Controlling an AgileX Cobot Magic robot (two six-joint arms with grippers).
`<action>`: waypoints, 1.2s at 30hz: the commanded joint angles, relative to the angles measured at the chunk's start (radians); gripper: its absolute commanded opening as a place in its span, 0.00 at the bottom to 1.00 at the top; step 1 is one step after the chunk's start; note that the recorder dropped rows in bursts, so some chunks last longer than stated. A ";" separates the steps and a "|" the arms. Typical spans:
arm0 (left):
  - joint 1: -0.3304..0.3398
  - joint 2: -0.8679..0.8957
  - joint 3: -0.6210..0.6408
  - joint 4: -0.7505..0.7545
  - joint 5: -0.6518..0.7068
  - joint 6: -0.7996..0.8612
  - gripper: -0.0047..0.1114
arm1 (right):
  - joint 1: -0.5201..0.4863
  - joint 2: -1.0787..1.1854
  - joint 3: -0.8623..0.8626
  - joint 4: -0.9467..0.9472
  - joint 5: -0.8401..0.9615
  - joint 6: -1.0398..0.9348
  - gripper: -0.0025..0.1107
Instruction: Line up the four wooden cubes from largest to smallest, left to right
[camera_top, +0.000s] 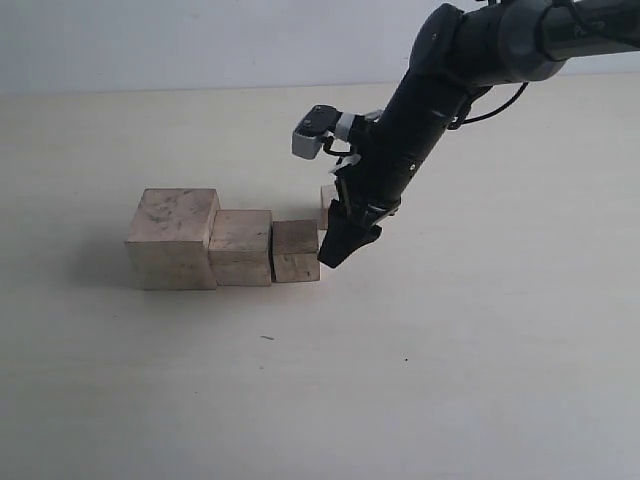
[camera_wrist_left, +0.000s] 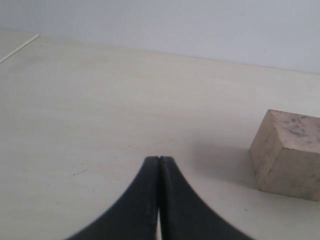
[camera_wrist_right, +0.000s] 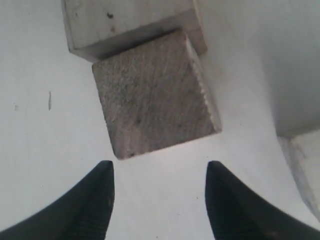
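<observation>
Three of the wooden cubes stand touching in a row: the largest cube (camera_top: 172, 238) on the left, then the second cube (camera_top: 241, 247), then the third cube (camera_top: 296, 250). The smallest cube (camera_top: 327, 198) shows only as a sliver behind my right arm, a little beyond the row's right end. My right gripper (camera_top: 345, 245) hangs open just right of the third cube (camera_wrist_right: 155, 97), which lies ahead of the fingertips with nothing between them. My left gripper (camera_wrist_left: 159, 159) is shut and empty, well above the table, with the largest cube (camera_wrist_left: 287, 152) off to one side.
The pale table (camera_top: 450, 380) spreads wide around the row. A white wall (camera_top: 150, 40) rises behind it. My left arm does not show in the exterior view.
</observation>
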 joint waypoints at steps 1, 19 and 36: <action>-0.005 -0.006 0.003 -0.009 -0.010 0.004 0.04 | 0.001 0.017 0.003 0.036 0.003 -0.027 0.48; -0.005 -0.006 0.003 -0.009 -0.010 0.004 0.04 | 0.001 0.026 0.003 0.109 -0.009 -0.086 0.48; -0.005 -0.006 0.003 -0.009 -0.010 0.004 0.04 | 0.001 0.026 0.003 0.122 -0.010 -0.086 0.48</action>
